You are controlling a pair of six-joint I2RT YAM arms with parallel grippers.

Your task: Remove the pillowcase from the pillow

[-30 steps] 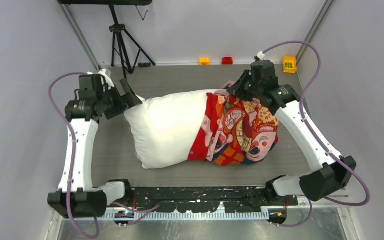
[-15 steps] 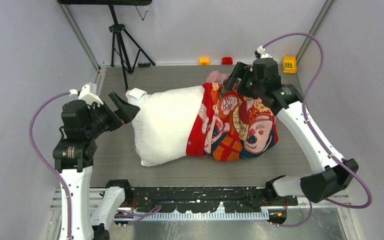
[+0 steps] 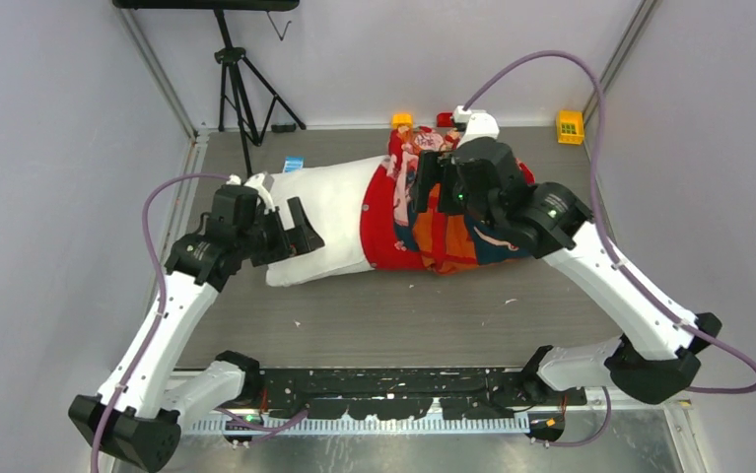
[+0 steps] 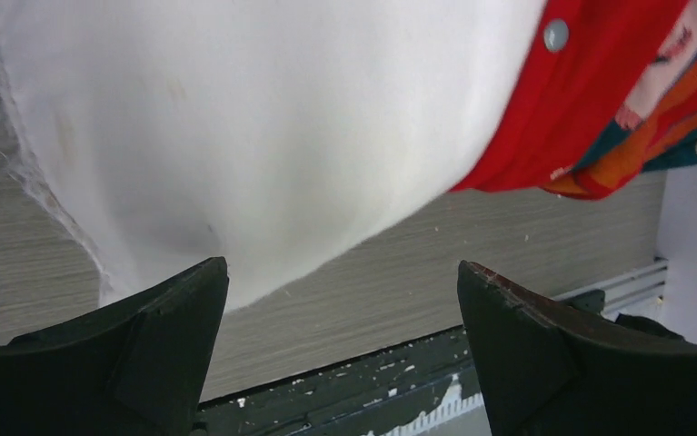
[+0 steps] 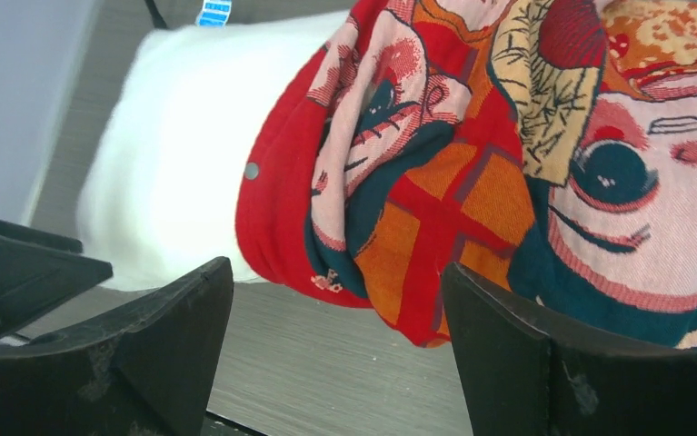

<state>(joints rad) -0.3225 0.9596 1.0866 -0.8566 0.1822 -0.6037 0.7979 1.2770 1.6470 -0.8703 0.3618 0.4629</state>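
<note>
The white pillow (image 3: pixel 322 209) lies across the back of the table. Its right half is inside the red printed pillowcase (image 3: pixel 423 225), whose snap-buttoned hem sits bunched mid-pillow. My left gripper (image 3: pixel 303 229) is open at the pillow's near left corner, holding nothing. In the left wrist view the pillow (image 4: pixel 263 136) bulges just beyond that gripper (image 4: pixel 340 272), with the pillowcase (image 4: pixel 617 100) at the upper right. My right gripper (image 3: pixel 431 187) hangs open above the pillowcase. The right wrist view has the pillowcase (image 5: pixel 472 163) and pillow (image 5: pixel 181 182) beyond the empty right gripper (image 5: pixel 337 272).
A tripod (image 3: pixel 240 84) stands at the back left. Small yellow (image 3: pixel 402 120), red (image 3: pixel 446 119) and yellow-green (image 3: pixel 570 125) blocks line the back edge. A blue tag (image 3: pixel 294 164) lies behind the pillow. Walls close in on both sides, and a black rail (image 3: pixel 403 384) runs along the front.
My right gripper opened, let go of the pillowcase's far edge and moved left over it. Pillow and case shifted back and left. My left arm swung round to the pillow's near left corner.
</note>
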